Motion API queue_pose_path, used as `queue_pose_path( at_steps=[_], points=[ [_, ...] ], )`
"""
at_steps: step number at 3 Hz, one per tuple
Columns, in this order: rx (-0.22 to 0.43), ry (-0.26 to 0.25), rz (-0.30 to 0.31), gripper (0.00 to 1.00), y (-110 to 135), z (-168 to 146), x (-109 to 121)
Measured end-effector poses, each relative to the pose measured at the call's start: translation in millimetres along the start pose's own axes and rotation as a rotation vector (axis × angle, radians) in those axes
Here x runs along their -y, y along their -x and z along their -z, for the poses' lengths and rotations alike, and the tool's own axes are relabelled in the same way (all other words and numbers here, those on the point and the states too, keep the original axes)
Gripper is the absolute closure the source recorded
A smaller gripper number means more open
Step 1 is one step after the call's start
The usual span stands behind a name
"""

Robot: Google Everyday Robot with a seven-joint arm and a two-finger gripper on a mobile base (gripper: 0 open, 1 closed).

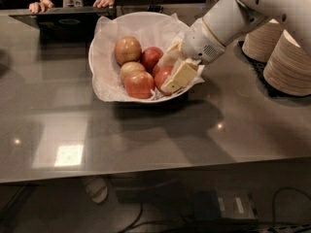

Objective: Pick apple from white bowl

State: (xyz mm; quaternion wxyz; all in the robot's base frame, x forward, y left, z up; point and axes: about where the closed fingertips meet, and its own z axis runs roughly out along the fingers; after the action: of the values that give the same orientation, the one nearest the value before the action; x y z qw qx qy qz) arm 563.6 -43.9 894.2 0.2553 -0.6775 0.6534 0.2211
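The pick is under way but not finished. The gripper is down inside the white bowl, on its right side, and its 2 cream fingers sit on either side of the red apple, one behind it and one in front. They look closed onto it, at a width no greater than the fruit itself. The apple is still low in the bowl, resting among the others against the crinkled paper lining, so nothing has been lifted yet. What is left, by my judgement, is to confirm the hold, raise the apple straight up past the rim, and carry it clear without dragging the paper or knocking a neighbour.

Counted:
- 5 apples in the bowl: the gripped red one, 1 more red one just behind it, and 3 paler yellow-and-red ones.
- 1 white bowl, standing on the grey table.
- 1 arm with 1 gripper.
- 2 stacks of beige plates at the right, well apart from the bowl.
- 2 hands of a person at the far edge, resting by a dark laptop.
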Motion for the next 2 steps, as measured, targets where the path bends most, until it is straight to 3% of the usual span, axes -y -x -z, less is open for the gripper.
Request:
queue_pose_path(
  at_steps=[2],
  points=[
    [0.0,0.0,0.0,1.0,4.9,0.2,-1.3]
  ],
)
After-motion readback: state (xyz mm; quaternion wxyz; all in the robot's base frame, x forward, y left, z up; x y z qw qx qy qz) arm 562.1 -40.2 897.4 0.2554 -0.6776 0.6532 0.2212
